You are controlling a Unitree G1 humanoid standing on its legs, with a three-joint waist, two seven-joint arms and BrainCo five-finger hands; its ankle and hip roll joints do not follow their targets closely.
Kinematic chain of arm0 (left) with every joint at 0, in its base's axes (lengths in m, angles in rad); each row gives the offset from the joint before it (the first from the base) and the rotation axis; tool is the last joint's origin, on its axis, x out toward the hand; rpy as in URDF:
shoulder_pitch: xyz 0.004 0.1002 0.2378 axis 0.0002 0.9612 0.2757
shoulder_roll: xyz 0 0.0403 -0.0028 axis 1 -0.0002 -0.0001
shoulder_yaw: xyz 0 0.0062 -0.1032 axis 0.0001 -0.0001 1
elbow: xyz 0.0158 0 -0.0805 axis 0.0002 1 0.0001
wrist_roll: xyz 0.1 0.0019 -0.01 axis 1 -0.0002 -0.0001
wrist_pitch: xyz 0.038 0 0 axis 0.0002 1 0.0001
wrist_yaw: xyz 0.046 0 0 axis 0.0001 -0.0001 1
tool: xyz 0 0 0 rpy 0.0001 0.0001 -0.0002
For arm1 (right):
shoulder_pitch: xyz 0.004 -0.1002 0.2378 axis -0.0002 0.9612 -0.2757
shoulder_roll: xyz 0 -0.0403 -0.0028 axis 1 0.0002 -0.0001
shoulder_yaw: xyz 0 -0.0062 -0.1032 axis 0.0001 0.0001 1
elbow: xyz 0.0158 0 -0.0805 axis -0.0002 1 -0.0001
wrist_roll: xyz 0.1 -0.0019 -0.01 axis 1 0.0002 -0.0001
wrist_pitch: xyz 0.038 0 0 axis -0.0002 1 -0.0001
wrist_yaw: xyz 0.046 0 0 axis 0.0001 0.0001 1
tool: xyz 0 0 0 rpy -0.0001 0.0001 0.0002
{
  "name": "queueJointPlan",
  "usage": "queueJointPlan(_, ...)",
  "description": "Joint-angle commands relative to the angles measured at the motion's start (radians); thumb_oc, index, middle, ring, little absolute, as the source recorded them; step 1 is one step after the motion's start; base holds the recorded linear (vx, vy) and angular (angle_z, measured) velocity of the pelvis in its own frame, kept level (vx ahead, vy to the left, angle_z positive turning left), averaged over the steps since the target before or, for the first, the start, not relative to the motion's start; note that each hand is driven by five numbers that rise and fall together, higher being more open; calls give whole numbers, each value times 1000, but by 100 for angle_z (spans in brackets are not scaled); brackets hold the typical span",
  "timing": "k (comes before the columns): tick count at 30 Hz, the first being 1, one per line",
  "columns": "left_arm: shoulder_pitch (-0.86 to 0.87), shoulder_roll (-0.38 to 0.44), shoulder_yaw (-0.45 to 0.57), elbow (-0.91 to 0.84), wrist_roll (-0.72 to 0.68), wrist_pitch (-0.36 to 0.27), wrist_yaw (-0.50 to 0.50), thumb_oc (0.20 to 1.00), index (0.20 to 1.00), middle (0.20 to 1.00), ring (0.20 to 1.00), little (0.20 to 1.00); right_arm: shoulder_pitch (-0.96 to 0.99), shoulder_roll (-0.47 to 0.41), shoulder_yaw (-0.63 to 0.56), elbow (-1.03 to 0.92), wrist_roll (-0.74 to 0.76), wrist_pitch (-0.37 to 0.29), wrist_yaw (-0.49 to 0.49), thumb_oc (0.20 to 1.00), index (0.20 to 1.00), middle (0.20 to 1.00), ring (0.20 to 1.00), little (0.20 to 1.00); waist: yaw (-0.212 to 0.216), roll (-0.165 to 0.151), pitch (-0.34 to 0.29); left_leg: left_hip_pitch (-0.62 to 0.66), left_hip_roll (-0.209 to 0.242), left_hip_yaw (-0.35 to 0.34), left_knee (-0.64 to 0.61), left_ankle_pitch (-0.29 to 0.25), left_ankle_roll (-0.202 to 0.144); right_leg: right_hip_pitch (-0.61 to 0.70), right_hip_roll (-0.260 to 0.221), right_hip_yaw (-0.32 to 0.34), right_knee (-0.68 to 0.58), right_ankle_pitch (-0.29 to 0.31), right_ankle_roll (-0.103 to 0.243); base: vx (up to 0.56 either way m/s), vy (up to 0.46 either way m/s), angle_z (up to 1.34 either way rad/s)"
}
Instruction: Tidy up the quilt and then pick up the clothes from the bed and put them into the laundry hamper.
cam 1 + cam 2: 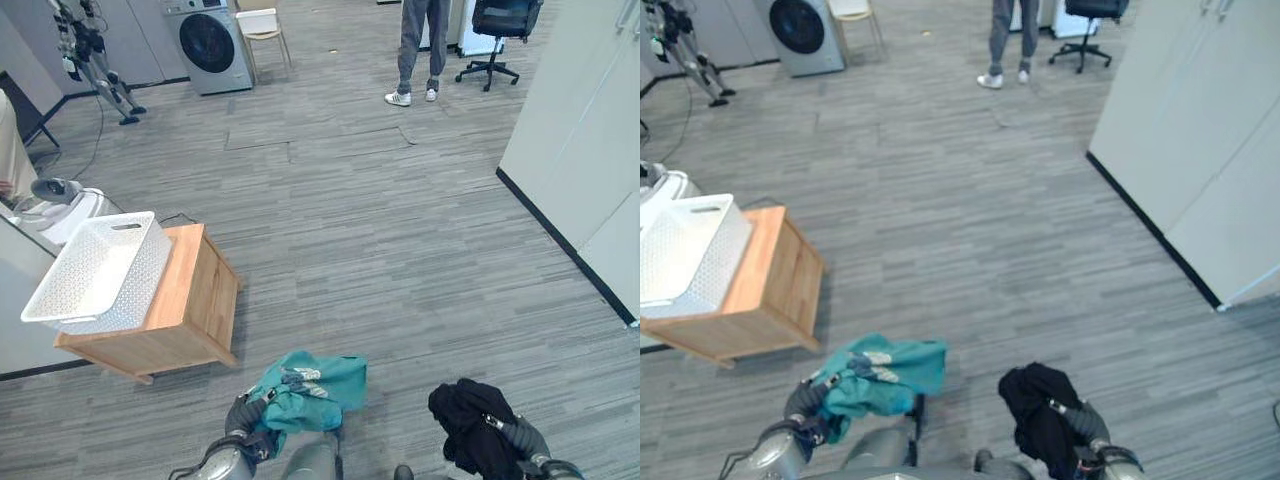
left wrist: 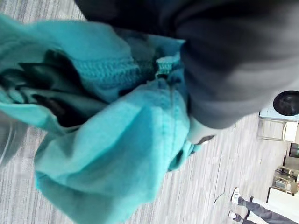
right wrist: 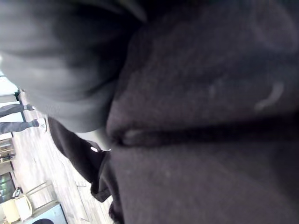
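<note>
A teal garment [image 1: 305, 390] is being gripped by the left hand [image 1: 243, 418], a black one [image 1: 467, 422] by the right hand [image 1: 520, 437], bottom of frame; the hamper [image 1: 100, 270], left, is awaiting both.

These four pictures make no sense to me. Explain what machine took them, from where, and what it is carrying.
A two-armed humanoid robot took them. Two views look down from cameras in its head, and two look along its wrists from very close. Its left hand grips a crumpled teal garment, and its right hand grips a bunched black garment. Ahead to its left, a white perforated plastic laundry hamper sits on a low wooden cabinet. Far across the grey floor are a washing machine and a standing person.
</note>
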Motion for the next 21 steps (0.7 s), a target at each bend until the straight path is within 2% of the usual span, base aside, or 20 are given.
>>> queueJointPlan(1, -10, 59, 15, -78, 0, -82, -29, 200, 200, 200, 200, 200, 8, -10, -22, -95, 24, -86, 18, 200, 200, 200, 200, 200, -4, -34, -39, -50, -1, 72, -7, 101, 7, 7, -49, -39, 129, -39, 105, 253, 182, 3)
queueJointPlan(2, -36, 59, 1, -59, 4, -79, -10, 200, 200, 200, 200, 200, -8, 7, -8, -71, 30, -89, 6, 200, 200, 200, 200, 200, -7, -37, -54, -30, -14, 84, 7, 98, 33, 7, -79, -46, 185, -26, 130, 353, 257, -2)
queueJointPlan(3, -48, 59, -6, -50, 6, -92, 6, 200, 200, 200, 200, 200, -19, 25, 7, -67, 25, -92, 9, 200, 200, 200, 200, 200, -3, -55, -62, -16, -40, 59, 34, 96, 60, -15, -126, -54, 275, 44, 166, 337, 301, -21)
queueJointPlan(4, -51, 56, -8, -56, 9, -95, 16, 200, 200, 200, 200, 200, -24, 30, 16, -72, 15, -95, 12, 200, 200, 200, 200, 200, 4, -56, -69, -6, -50, 48, 45, 91, 75, -51, -167, -68, 388, 118, 178, 313, 357, -28)
queueJointPlan(5, -55, 58, -11, -79, 19, -79, 28, 200, 200, 200, 200, 200, -22, 37, 21, -89, 0, -99, 14, 200, 200, 200, 200, 200, 7, -45, -75, 0, -55, 61, 70, 68, 100, -87, -211, -90, 550, 150, 172, 277, 390, -35)
queueJointPlan(7, -71, 62, -11, -74, 42, -58, 39, 200, 200, 200, 200, 200, -24, 51, 22, -111, 0, -81, -8, 200, 200, 200, 200, 200, 4, -29, -78, 23, -79, 45, 94, 37, 131, -193, -249, -69, 813, 235, 175, 279, 398, -27)
queueJointPlan(8, -84, 68, -12, -75, 39, -51, 51, 200, 200, 200, 200, 200, -24, 53, 28, -125, 5, -70, -19, 200, 200, 200, 200, 200, -1, -22, -73, 48, -96, 20, 97, 20, 140, -260, -256, -65, 897, 242, 169, 212, 284, -9)
queueJointPlan(9, -90, 69, -11, -78, 36, -49, 59, 200, 200, 200, 200, 200, -24, 55, 34, -133, 2, -65, -23, 200, 200, 200, 200, 200, 0, -17, -70, 61, -101, 13, 95, 16, 142, -286, -266, -74, 912, 247, 165, 219, 213, -2)
queueJointPlan(11, -102, 66, 0, -83, 31, -43, 70, 200, 200, 200, 200, 200, -28, 63, 48, -138, -6, -56, -26, 200, 200, 200, 200, 200, 1, -12, -59, 91, -105, 18, 91, 8, 137, -323, -293, -98, 879, 248, 157, 200, 89, 5)
queueJointPlan(12, -110, 62, 6, -79, 28, -46, 78, 200, 200, 200, 200, 200, -37, 77, 60, -130, -17, -52, -31, 200, 200, 200, 200, 200, -3, -11, -49, 122, -99, 17, 81, 8, 125, -337, -279, -116, 770, 231, 149, 268, -50, 20)
queueJointPlan(13, -109, 63, -3, -70, 25, -59, 84, 200, 200, 200, 200, 200, -37, 85, 62, -123, -23, -53, -34, 200, 200, 200, 200, 200, -14, -14, -43, 142, -95, -2, 77, 7, 114, -336, -234, -126, 619, 207, 145, 312, -100, 8)
queueJointPlan(14, -106, 65, -10, -63, 25, -68, 81, 200, 200, 200, 200, 200, -32, 87, 60, -120, -20, -57, -34, 200, 200, 200, 200, 200, -24, -25, -38, 157, -104, -23, 78, -2, 111, -336, -209, -122, 529, 191, 146, 289, -126, 9)
queueJointPlan(15, -103, 67, -20, -57, 27, -76, 82, 200, 200, 200, 200, 200, -27, 86, 59, -116, -18, -63, -34, 200, 200, 200, 200, 200, -37, -37, -35, 172, -114, -47, 78, -14, 109, -338, -184, -110, 415, 204, 151, 218, -101, 11)
queueJointPlan(16, -104, 68, -25, -54, 26, -79, 83, 200, 200, 200, 200, 200, -27, 83, 59, -112, -14, -69, -32, 200, 200, 200, 200, 200, -42, -42, -36, 174, -118, -59, 77, -20, 109, -346, -171, -99, 360, 215, 154, 382, -133, 45)
queueJointPlan(17, -109, 69, -41, -36, 23, -90, 81, 200, 200, 200, 200, 200, -34, 75, 62, -84, -4, -93, -21, 200, 200, 200, 200, 200, -67, -64, -28, 208, -140, -107, 65, -55, 110, -369, -137, -52, 195, 262, 173, 416, -111, 52)
queueJointPlan(18, -109, 70, -41, -32, 20, -90, 77, 200, 200, 200, 200, 200, -36, 73, 58, -84, -2, -89, -21, 200, 200, 200, 200, 200, -80, -71, -27, 225, -145, -122, 62, -71, 110, -380, -126, -30, 115, 271, 179, 444, -93, 66)
queueJointPlan(21, -101, 69, -30, -34, 38, -65, 42, 200, 200, 200, 200, 200, -23, 71, 40, -114, -5, -60, -31, 200, 200, 200, 200, 200, -116, -78, -24, 271, -144, -168, 62, -120, 113, -391, -88, 51, 0, 283, 195, 459, -24, 86)
